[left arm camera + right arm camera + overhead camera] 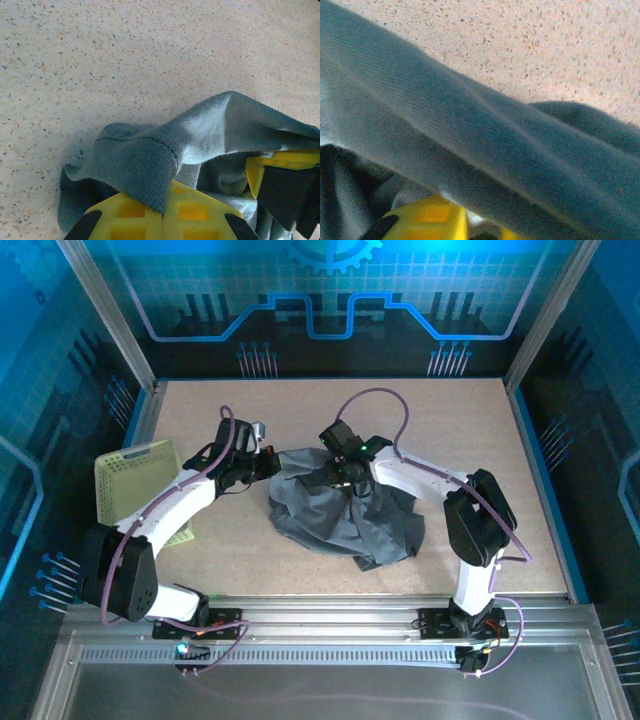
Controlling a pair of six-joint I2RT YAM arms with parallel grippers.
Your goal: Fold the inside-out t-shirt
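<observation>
— Where does the t-shirt lie?

— The dark slate-grey t-shirt (345,515) sits crumpled in a heap near the middle of the worktop (470,440). One strip of cloth is drawn out leftward to the left pincer (262,462).

— Does that pincer have hold of it?

— Yes. The left pincer is clamped on the fabric. From its wrist camera, a ribbed edge (150,170) of the shirt folds over the yellow fingers (190,212), raised above the speckled surface.

— And the right pincer?

— The right pincer (340,475) is down on the upper part of the heap, touching it. From its own wrist camera, a broad band of grey cloth crosses in front of its yellow fingers (432,220), so whether its jaws are closed cannot be told.

— Anything else there?

— A pale yellow-green mesh basket (135,480) sits at the left edge of the worktop, partly behind the left arm (170,502) and well apart from the heap.
</observation>
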